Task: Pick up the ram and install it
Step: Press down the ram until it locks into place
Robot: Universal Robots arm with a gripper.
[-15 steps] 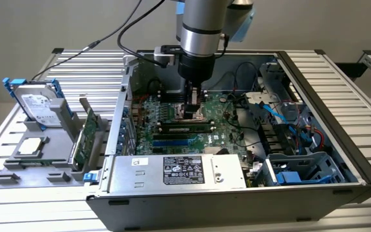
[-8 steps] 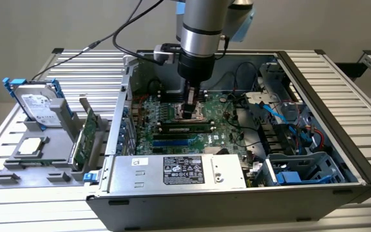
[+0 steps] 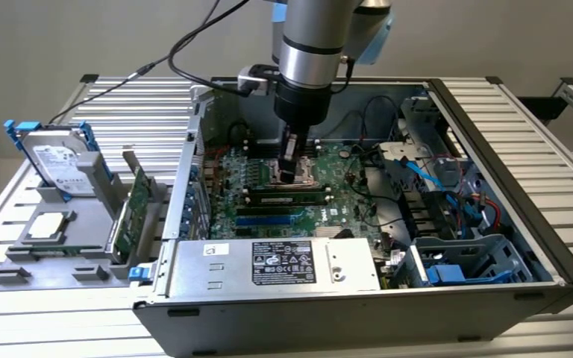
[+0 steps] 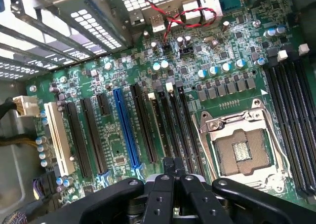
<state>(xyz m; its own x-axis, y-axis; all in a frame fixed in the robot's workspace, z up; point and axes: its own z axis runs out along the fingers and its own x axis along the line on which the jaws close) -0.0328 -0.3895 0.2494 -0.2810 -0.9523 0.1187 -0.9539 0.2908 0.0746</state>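
Observation:
My gripper [image 3: 292, 177] reaches down into the open computer case [image 3: 506, 149], over the green motherboard [image 3: 342, 201]. A narrow green stick with dark chips, the ram [image 3: 286, 198], lies along the black slots just in front of the fingertips. I cannot tell whether it is fully seated. In the wrist view the gripper [image 4: 174, 166] has its two black fingers pressed together, with nothing visible between them. Its tips hover over the black slots [image 4: 170, 125] beside the open processor socket [image 4: 242, 150].
A grey holder [image 3: 27, 261] at the exterior view's left carries a hard drive [image 3: 56, 156], a square silver processor chip [image 3: 48, 226] and a large green expansion card [image 3: 132, 212]. The power supply [image 3: 277, 265] fills the case front. Blue cables [image 3: 436, 175] and drive bays crowd the right.

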